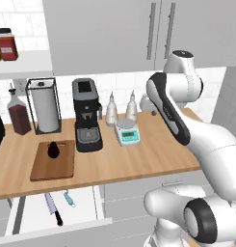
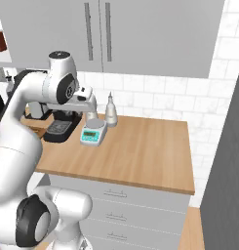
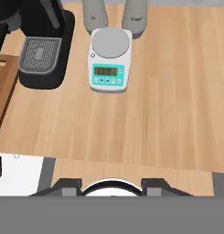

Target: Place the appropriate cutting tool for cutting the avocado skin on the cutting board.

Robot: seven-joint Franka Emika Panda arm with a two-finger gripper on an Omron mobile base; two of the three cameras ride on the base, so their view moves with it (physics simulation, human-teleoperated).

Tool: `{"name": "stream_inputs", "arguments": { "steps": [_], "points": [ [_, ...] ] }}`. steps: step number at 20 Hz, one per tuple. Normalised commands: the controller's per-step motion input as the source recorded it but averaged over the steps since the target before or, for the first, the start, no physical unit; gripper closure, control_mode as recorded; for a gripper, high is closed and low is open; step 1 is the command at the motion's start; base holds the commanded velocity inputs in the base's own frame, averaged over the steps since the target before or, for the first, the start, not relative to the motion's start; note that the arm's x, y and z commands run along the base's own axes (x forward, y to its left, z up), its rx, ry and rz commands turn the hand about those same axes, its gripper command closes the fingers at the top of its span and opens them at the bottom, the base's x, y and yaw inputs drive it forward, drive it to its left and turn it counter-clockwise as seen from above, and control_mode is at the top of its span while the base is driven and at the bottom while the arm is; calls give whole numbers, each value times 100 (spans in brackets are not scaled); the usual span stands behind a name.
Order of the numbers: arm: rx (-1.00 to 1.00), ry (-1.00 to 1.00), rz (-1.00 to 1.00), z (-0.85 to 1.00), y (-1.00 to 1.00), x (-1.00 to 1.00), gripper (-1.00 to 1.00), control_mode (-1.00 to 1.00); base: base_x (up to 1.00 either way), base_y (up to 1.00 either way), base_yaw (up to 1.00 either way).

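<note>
Your hand [image 3: 111, 183] hangs high over the counter [image 3: 168, 109], fingers apart and empty. The knife [image 1: 53, 208] lies in the open drawer [image 1: 85, 200] beside the blue peeler [image 1: 68, 197]; reaching down, you could grab the wrong tool.

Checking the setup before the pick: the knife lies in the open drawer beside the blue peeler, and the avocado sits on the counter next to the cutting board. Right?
Not quite. The avocado sits on the cutting board, not beside it, as the left base view shows. The knife does lie in the open drawer beside the blue peeler.
</note>
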Motion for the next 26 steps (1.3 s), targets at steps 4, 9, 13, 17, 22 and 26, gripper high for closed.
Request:
{"name": "stream_inputs", "arguments": {
  "steps": [4, 9, 13, 17, 22, 26],
  "points": [
    [-1, -5, 2, 0, 27, -60, -100, -100, 0, 0, 0],
    [-3, -1, 1, -42, 95, -99, -100, -100, 0, 0, 0],
    [0, 7, 0, -53, 100, -76, -100, -100, 0, 0, 0],
    [0, 22, 0, -54, 100, -42, -100, -100, 0, 0, 0],
    [0, 23, 0, -56, 100, -16, -100, -100, 0, 0, 0],
    [-6, 22, 0, -53, 100, -1, -100, -100, 0, 0, 0]
  ]
}}
